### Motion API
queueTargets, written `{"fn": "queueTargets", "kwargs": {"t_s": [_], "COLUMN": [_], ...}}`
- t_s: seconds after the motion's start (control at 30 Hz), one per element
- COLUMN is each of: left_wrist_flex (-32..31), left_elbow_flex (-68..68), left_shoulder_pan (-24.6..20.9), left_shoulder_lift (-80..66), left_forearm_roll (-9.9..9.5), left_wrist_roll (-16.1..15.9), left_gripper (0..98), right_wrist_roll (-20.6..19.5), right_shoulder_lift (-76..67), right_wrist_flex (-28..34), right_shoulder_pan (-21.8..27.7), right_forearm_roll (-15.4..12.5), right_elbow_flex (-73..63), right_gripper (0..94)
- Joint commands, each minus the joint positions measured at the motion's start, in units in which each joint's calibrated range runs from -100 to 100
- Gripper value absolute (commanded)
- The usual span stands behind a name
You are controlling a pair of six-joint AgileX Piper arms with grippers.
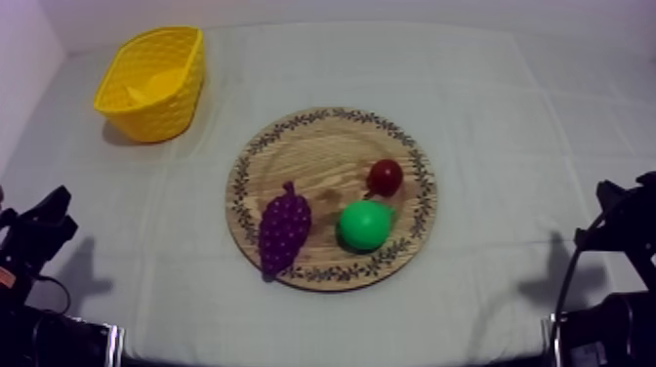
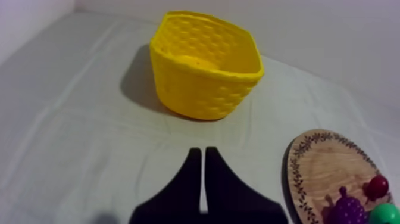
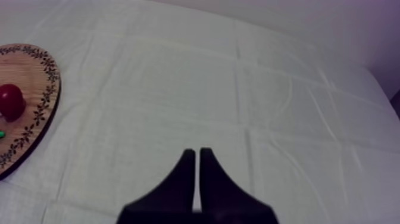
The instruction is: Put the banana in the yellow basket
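The yellow basket (image 1: 154, 83) stands at the back left of the table. Inside it lies a smooth yellow shape, the banana (image 2: 199, 62), mostly hidden by the basket wall. The round wooden board (image 1: 322, 146) sits mid-table and carries a bunch of grapes (image 1: 284, 228), a green pear (image 1: 364, 224) and a small red fruit (image 1: 386, 177). My left gripper (image 1: 59, 201) rests low at the left; its fingers lie together as a narrow wedge (image 2: 203, 151), facing the basket. At the right my right gripper (image 1: 611, 193) is likewise shut (image 3: 196, 151) over bare cloth.
The board (image 2: 321, 170) lies right of the left gripper, with the grapes (image 2: 347, 210) and red fruit (image 2: 377, 186) on it. Beside the right gripper, the board's rim (image 3: 24, 68) and the red fruit (image 3: 11, 101) show. Open cloth lies between basket and board.
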Motion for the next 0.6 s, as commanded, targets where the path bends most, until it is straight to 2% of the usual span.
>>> {"fn": "queueTargets", "kwargs": {"t_s": [0.0, 0.57], "left_wrist_flex": [0.0, 0.0], "left_elbow_flex": [0.0, 0.0], "left_shoulder_pan": [0.0, 0.0], "left_shoulder_lift": [0.0, 0.0], "left_forearm_roll": [0.02, 0.02], "left_wrist_roll": [-0.6, -0.9], "left_gripper": [0.1, 0.1], "right_wrist_roll": [0.0, 0.0], "right_shoulder_lift": [0.0, 0.0], "right_wrist_flex": [0.0, 0.0], "right_shoulder_pan": [0.0, 0.0], "right_forearm_roll": [0.0, 0.0], "right_elbow_flex": [0.1, 0.1], "right_gripper": [0.4, 0.4]}}
